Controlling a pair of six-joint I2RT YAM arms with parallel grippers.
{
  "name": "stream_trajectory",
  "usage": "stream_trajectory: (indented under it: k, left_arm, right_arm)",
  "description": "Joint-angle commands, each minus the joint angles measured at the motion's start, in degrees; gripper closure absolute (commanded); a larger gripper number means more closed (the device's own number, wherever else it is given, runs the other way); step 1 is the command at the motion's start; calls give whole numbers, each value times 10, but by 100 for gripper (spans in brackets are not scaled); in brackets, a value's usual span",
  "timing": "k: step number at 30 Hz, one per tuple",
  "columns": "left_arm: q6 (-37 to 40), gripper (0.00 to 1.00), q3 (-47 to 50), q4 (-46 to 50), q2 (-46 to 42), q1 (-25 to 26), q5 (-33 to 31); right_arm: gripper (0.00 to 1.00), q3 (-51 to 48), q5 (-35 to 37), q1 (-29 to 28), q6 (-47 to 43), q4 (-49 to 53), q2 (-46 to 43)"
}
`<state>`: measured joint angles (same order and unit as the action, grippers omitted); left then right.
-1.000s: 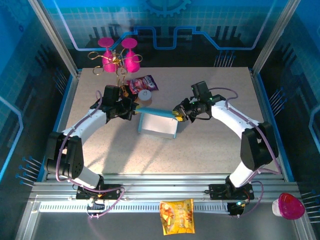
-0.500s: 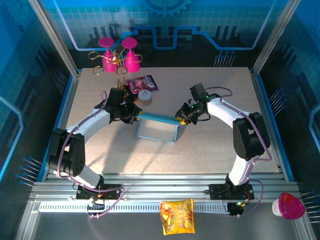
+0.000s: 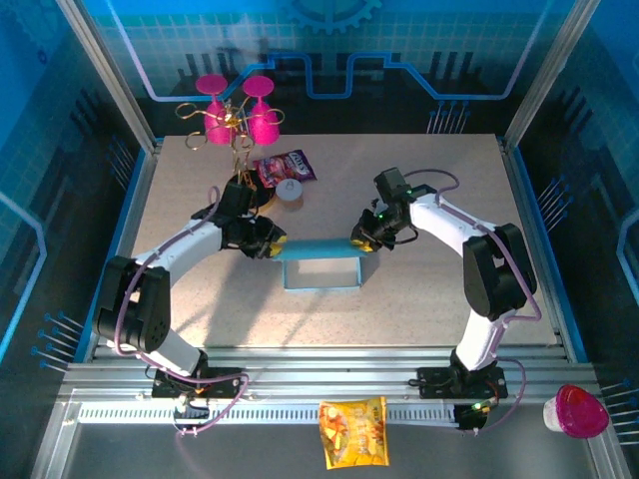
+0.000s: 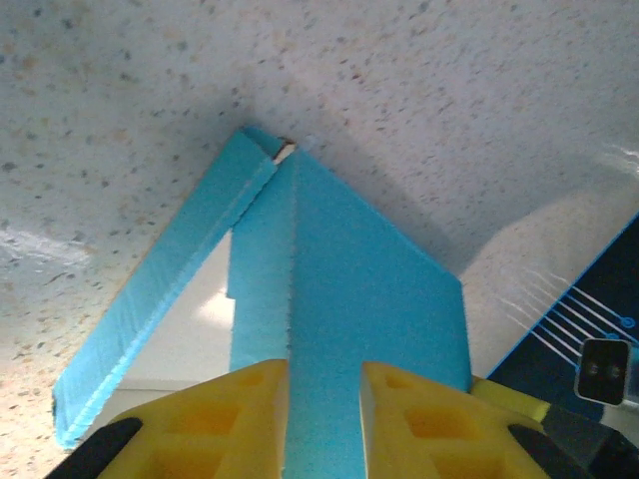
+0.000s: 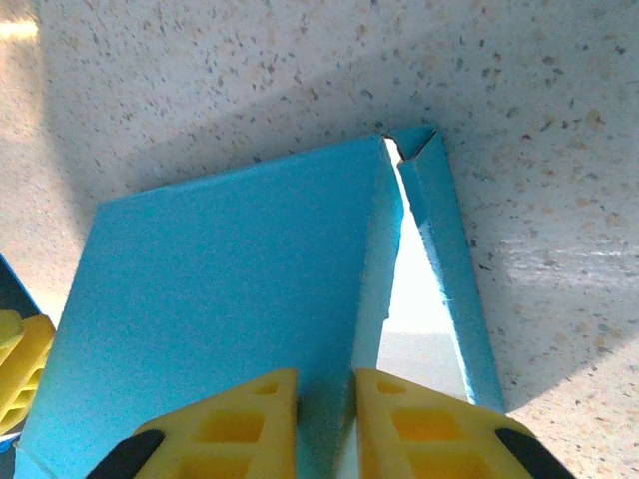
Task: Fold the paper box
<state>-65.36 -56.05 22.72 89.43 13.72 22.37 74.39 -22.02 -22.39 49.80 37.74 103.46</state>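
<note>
The light blue thin cardboard paper box [image 3: 318, 250], half raised with pale inner faces around an open hollow, stands mid-way across the speckled beige table [image 3: 429, 299]. The right gripper [image 5: 325, 379] is at the right end of its raised lid. The left gripper [image 4: 324, 374] is at the left end of its raised lid, and I cannot tell whether it grips.

A speckled beige table [image 3: 419, 289] forms the floor of the cell. Silver aluminium posts [image 3: 105, 70] rise at its far corners, and a ribbed metal rail [image 3: 329, 384] runs along the near edge. The back wall [image 3: 419, 40] is a blue gridded panel with a gear motif, possibly translucent. Bright light pools on the tabletop near its middle.
</note>
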Motion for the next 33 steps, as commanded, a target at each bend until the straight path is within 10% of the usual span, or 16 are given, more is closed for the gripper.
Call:
stream_trajectory:
  k: [1,33]
  left_arm:
    - [21,74,18,17,-9,8,10]
    - [88,75,70,-3,25,47,-7]
  right_arm:
    - [79,12,28,-11,-28,34,-2]
    - [77,28,139,-49,-171,105,2]
